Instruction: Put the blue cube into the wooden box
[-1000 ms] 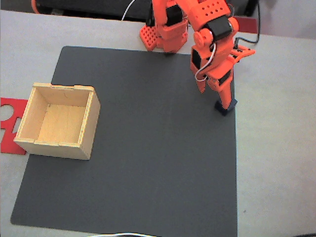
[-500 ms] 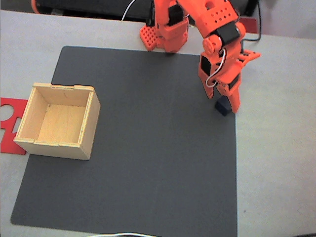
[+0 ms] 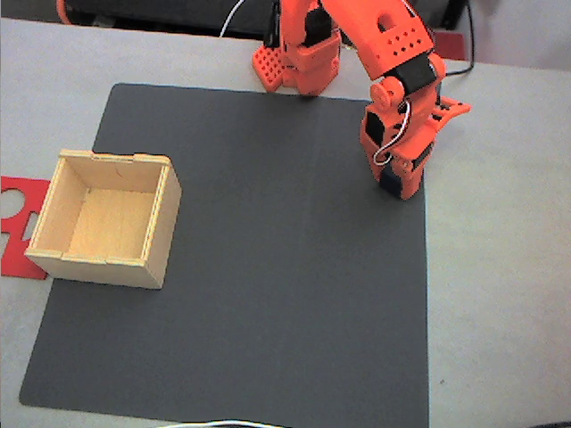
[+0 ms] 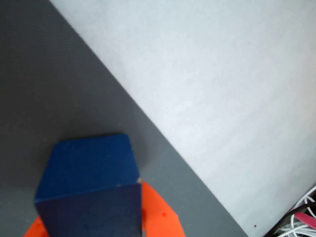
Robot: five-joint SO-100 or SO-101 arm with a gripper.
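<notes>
So the blue cube (image 4: pixel 89 180) is a small matte navy block with plain faces and crisp edges, sitting at the right edge of the dark mat (image 3: pixel 268 294), up toward its far right corner in the fixed view. The orange gripper (image 3: pixel 398 183) is down right over it there, and in the wrist view an orange finger (image 4: pixel 160 217) sits tight against the cube's side. The claw is clamped on it. Looks like the grasp step to me. Next it'd need a lift, then a carry across the mat to the wooden box (image 3: pixel 105 217) at the left edge of the mat.
</notes>
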